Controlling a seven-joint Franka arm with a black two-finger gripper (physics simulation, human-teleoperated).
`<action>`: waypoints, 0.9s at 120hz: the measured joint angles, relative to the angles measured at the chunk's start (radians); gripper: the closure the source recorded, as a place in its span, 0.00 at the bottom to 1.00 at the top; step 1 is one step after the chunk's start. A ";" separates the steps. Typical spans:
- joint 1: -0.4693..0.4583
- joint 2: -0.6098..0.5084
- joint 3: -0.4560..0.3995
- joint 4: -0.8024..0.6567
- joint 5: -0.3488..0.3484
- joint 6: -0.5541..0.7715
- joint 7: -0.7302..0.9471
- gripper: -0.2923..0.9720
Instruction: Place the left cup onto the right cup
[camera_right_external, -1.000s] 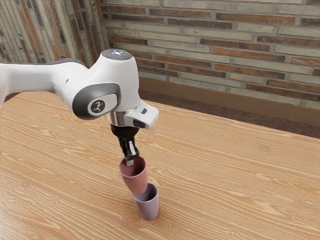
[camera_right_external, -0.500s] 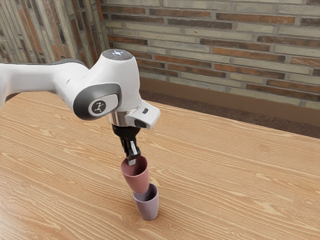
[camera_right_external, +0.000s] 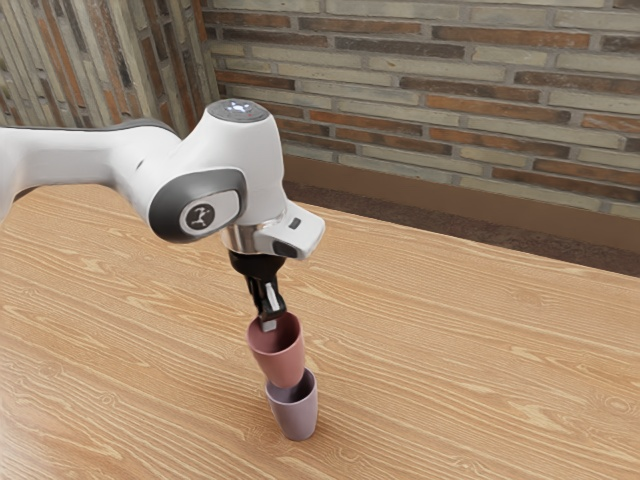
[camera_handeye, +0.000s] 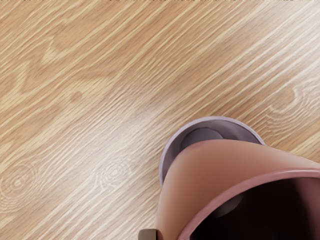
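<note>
A pink cup (camera_right_external: 277, 350) hangs tilted just above the wooden table (camera_right_external: 480, 330), with my gripper (camera_right_external: 267, 320) shut on its rim. Its base is above the mouth of a mauve cup (camera_right_external: 294, 404) that stands upright on the table near the front edge. In the wrist view the pink cup (camera_handeye: 220, 175) is large and close under my hand, and the mauve cup's rim (camera_handeye: 172, 145) and part of its inner floor peek out from behind it.
A brick wall (camera_right_external: 450, 90) runs behind the table. The wooden top stretches wide to the exterior view's right and left of the two cups.
My hand has carried the pink cup a little toward the exterior view's right, so its base now hangs more squarely over the mauve cup's mouth.
</note>
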 joint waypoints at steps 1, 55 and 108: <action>0.000 0.000 0.000 0.000 0.000 0.000 0.000 0.85; -0.002 0.019 -0.005 0.001 0.000 0.011 -0.001 0.85; -0.005 0.033 -0.009 0.006 -0.001 0.019 -0.001 0.85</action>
